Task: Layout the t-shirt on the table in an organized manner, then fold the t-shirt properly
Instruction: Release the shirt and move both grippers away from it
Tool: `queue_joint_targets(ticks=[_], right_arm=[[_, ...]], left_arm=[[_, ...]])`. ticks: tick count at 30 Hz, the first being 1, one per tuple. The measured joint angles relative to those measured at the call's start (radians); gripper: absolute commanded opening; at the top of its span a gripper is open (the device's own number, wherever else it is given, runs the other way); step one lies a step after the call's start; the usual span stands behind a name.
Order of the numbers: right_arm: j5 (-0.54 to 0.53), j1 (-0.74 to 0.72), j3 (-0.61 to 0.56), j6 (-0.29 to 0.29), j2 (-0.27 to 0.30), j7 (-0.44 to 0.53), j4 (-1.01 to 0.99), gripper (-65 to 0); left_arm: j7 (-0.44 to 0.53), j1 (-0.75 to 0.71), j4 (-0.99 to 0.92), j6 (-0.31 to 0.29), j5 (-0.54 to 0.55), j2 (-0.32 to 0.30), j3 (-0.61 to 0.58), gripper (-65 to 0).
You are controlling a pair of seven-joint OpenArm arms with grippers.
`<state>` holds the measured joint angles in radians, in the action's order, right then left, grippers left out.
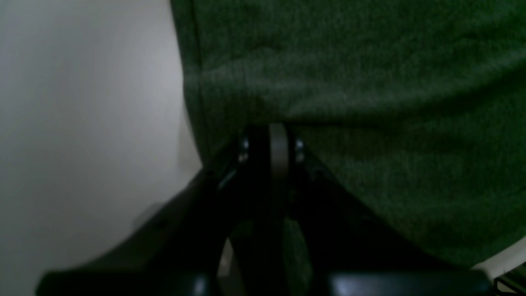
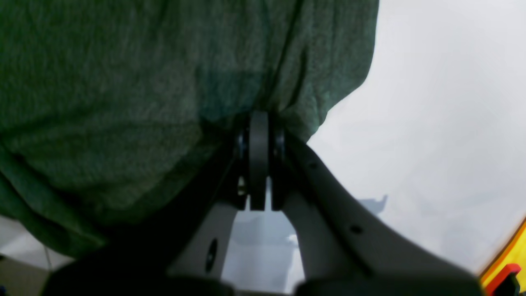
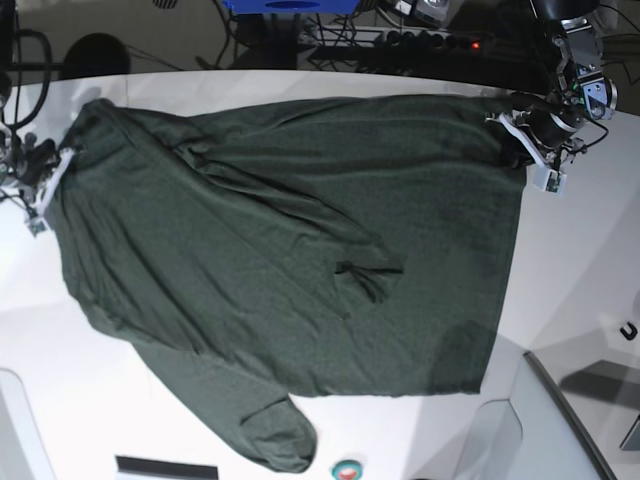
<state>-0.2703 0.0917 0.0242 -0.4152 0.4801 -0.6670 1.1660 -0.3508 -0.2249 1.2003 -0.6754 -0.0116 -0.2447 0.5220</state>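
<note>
The dark green t-shirt [image 3: 300,250] lies spread across the white table [image 3: 580,260], with a sleeve folded over its middle and another sleeve trailing toward the front edge. At the shirt's far right corner, my left gripper [image 3: 512,130] is shut on the fabric. The left wrist view shows the left gripper [image 1: 273,129] pinching the shirt [image 1: 370,82] close to its hemmed edge. My right gripper [image 3: 62,160] holds the shirt's far left corner. In the right wrist view the right gripper [image 2: 259,117] is shut on a bunched fold of the shirt [image 2: 123,82].
A power strip with cables [image 3: 430,40] and a blue object [image 3: 290,5] sit beyond the table's curved far edge. A grey panel [image 3: 560,420] stands at the front right. A small round object [image 3: 347,468] rests at the front edge, and a small black hook [image 3: 628,331] at the right.
</note>
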Motion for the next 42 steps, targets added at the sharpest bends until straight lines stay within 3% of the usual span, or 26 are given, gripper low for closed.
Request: queue_joint_targets(ticks=[7,13,17,22,34,36,38,40,42], right_arm=[[0.01,0.048,-0.002,-0.001,-0.006,-0.092,0.106,-62.7],[0.006,0.05,-0.002,0.0,-0.007,-0.093,0.206,-62.7],[0.01,0.042,-0.002,0.002,-0.006,-0.101,0.204,-62.7],[0.005,-0.031,-0.007,0.081,-0.009,-0.093,0.174,-62.7],[0.01,-0.016,-0.002,0.084,-0.018,-0.093,0.108,-63.0],[-0.013,0.021,0.066,0.084,-0.029,-0.084,0.187,-62.7],[-0.011,0.08,0.2,0.085,-0.064,-0.056,0.302,-60.3],[-0.037,0.129,0.34,0.068,-0.112,-0.064,0.397,-51.2],[-0.081,0.167,0.446,-0.021,-0.164,-0.058,0.441,-40.7]], left_arm=[[-0.055,-0.035,0.079,0.005,-0.037,0.001,0.0,-58.9],[-0.072,-0.033,0.117,0.004,-0.043,0.008,0.014,-58.9],[-0.072,-0.057,0.146,0.005,-0.045,0.006,0.072,-58.9],[-0.075,-0.061,0.14,0.004,-0.043,0.01,0.065,-58.9],[-0.074,-0.068,0.113,0.001,-0.04,0.008,0.073,-58.9],[-0.082,-0.093,0.178,-0.014,-0.031,0.015,0.094,-58.9],[-0.116,-0.125,0.267,-0.03,0.071,0.032,0.154,-58.4],[-0.219,-0.145,0.335,-0.029,0.163,0.038,0.232,-57.8],[-0.281,-0.175,0.38,-0.021,0.266,0.037,0.289,-57.6]])
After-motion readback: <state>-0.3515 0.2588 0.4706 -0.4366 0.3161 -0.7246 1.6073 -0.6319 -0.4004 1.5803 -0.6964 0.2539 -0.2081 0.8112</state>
